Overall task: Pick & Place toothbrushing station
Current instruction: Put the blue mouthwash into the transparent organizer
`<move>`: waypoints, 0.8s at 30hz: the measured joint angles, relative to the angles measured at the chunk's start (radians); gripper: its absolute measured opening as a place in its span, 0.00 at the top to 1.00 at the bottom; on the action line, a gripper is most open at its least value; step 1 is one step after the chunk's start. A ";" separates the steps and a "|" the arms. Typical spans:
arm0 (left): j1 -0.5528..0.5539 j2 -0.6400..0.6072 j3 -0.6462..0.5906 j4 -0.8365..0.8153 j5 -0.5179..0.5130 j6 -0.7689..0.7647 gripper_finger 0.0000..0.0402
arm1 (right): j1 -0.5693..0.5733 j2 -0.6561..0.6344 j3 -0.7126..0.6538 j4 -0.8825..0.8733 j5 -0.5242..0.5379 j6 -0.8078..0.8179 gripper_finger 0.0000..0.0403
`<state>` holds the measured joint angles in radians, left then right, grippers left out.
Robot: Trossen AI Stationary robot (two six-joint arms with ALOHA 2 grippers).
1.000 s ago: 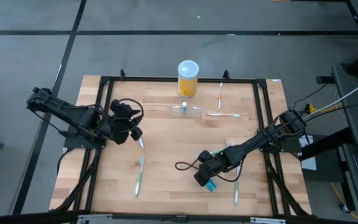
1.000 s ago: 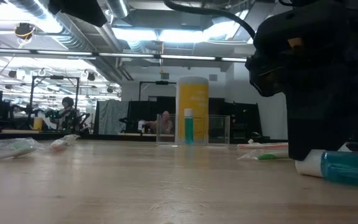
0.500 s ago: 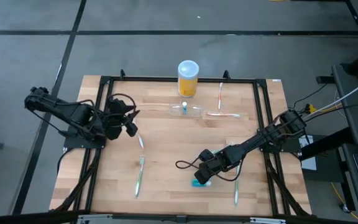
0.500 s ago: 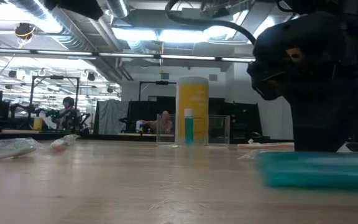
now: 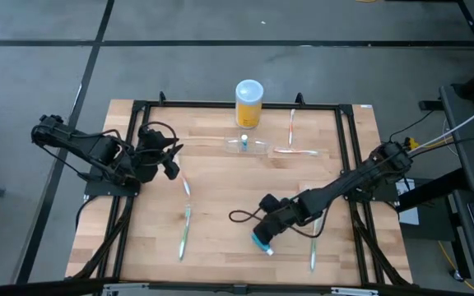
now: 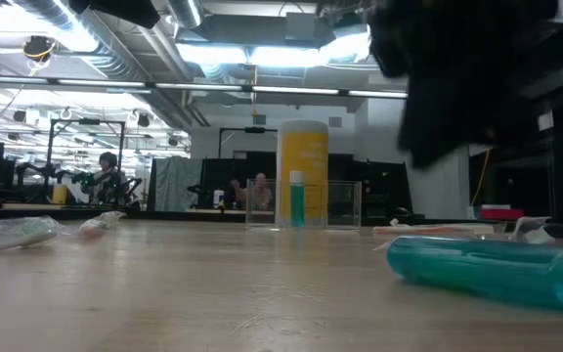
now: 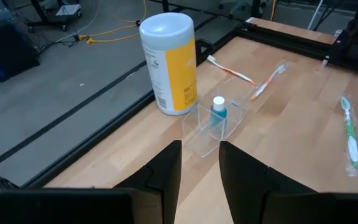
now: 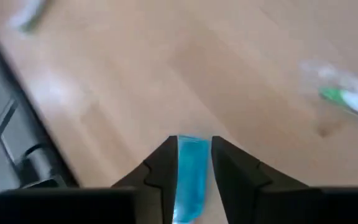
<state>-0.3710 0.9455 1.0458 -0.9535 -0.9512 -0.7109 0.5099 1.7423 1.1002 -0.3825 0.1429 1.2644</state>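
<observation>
Since a second ago the right arm has lifted its wrist, and its fingers are parted above the teal tube (image 5: 261, 242), which now lies turned under them.

From above, the right arm stretches from the right rail diagonally inward, its right gripper (image 5: 263, 237) low over the tube, well in front of the clear holder (image 5: 248, 145). The left arm folds along the left rail, its left gripper (image 5: 173, 168) aimed inward, to the left of the holder. The holder stands just in front of the yellow canister (image 5: 248, 103).

At table height, the tube (image 6: 482, 271) lies on the wood in front of the holder (image 6: 304, 203), the dark arm above it.

The left wrist camera shows narrowly parted fingers (image 7: 166, 171) with nothing between them, pointing at the holder (image 7: 214, 124).

The right wrist camera shows fingers (image 8: 164, 162) parted above the tube (image 8: 190, 174).
</observation>
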 joint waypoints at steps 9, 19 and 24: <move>-0.038 0.001 0.000 -0.046 0.003 -0.022 0.74 | 0.101 -0.014 0.128 -0.046 -0.140 -0.562 0.64; -0.123 0.002 -0.001 -0.151 0.002 -0.211 0.74 | 0.093 0.137 0.120 0.046 -0.277 -1.099 0.63; -0.139 0.016 -0.001 -0.151 0.000 -0.261 0.74 | 0.021 0.211 0.190 0.111 -0.299 -1.136 0.67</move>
<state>-0.5096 0.9614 1.0447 -1.1044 -0.9510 -0.9723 0.5305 1.9529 1.2902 -0.2711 -0.1560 0.1282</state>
